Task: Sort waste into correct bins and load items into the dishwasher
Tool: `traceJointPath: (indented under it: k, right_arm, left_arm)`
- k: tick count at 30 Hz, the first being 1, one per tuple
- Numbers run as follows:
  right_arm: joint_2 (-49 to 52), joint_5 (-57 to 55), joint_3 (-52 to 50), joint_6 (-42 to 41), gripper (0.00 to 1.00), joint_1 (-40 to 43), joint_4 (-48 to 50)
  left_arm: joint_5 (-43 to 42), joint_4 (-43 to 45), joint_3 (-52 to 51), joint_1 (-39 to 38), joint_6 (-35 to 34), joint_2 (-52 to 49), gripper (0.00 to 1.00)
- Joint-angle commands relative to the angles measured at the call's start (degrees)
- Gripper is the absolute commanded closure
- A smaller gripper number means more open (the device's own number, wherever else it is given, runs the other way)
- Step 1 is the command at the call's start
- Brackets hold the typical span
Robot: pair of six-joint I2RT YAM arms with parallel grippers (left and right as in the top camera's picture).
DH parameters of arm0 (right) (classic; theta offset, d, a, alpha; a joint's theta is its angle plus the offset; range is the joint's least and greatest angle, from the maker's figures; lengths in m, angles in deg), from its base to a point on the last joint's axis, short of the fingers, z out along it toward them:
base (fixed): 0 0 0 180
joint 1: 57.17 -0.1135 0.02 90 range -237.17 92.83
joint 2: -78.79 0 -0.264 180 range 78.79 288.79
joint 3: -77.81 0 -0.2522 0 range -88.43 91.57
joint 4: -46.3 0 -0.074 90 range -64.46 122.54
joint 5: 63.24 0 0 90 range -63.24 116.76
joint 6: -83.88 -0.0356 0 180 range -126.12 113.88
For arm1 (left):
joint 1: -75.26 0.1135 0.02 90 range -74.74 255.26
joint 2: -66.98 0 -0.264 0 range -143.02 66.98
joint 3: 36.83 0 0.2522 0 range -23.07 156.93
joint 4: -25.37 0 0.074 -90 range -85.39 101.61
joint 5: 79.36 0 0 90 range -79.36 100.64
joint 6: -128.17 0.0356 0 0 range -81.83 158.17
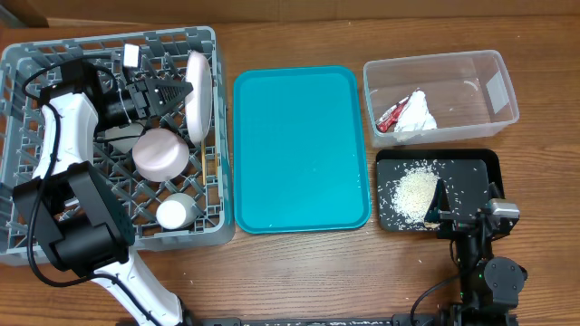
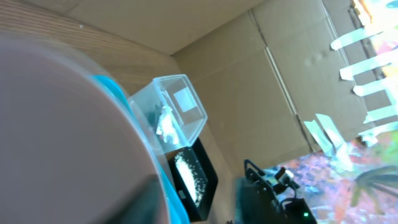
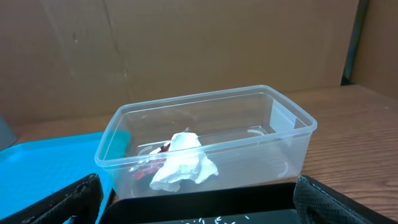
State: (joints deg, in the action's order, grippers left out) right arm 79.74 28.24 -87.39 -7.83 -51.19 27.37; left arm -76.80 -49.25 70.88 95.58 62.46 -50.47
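Note:
The grey dish rack (image 1: 27, 63) on the left holds a white plate (image 1: 198, 95) standing on edge, a white bowl (image 1: 160, 154) and a small white cup (image 1: 176, 213). My left gripper (image 1: 184, 91) is inside the rack, its tips partly open at the plate's rim. In the left wrist view the plate (image 2: 62, 124) is a blur filling the left of the frame. The clear tub (image 1: 489, 81) holds the red wrapper (image 1: 391, 116) and the white tissue (image 3: 183, 162). The rice (image 1: 415, 192) lies in the black tray (image 1: 480, 167). My right gripper (image 1: 441, 206) is open and empty over that tray. A thin wooden stick like a chopstick shows in the rack.
The teal serving tray (image 1: 299, 145) lies between the rack and the two bins. Brown cardboard walls stand behind the table. The right arm's base (image 1: 489, 272) sits at the front right edge.

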Motion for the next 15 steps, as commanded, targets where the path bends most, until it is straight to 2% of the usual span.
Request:
traceJointPath:
  k: [1,6,11,15]
  right_arm:
    - [-0.4,-0.1,-0.5,0.0,0.00,0.3,0.4]
    - [-0.4,-0.1,-0.5,0.0,0.00,0.3,0.4]
    - [-0.4,-0.1,-0.6,0.0,0.00,0.3,0.4]
    - [-0.4,-0.1,-0.5,0.0,0.00,0.3,0.4]
  left_arm:
    - [-3.1,-0.7,0.8,0.0,-2.1,0.6,0.00]
    - [-0.2,-1.0,0.8,0.3,-2.8,4.8,0.00]
    - [18.4,-1.2,0.8,-0.4,-11.2,14.4,0.00]
    - [29.3,-1.9,0.8,-3.7,-13.3,25.0,0.00]
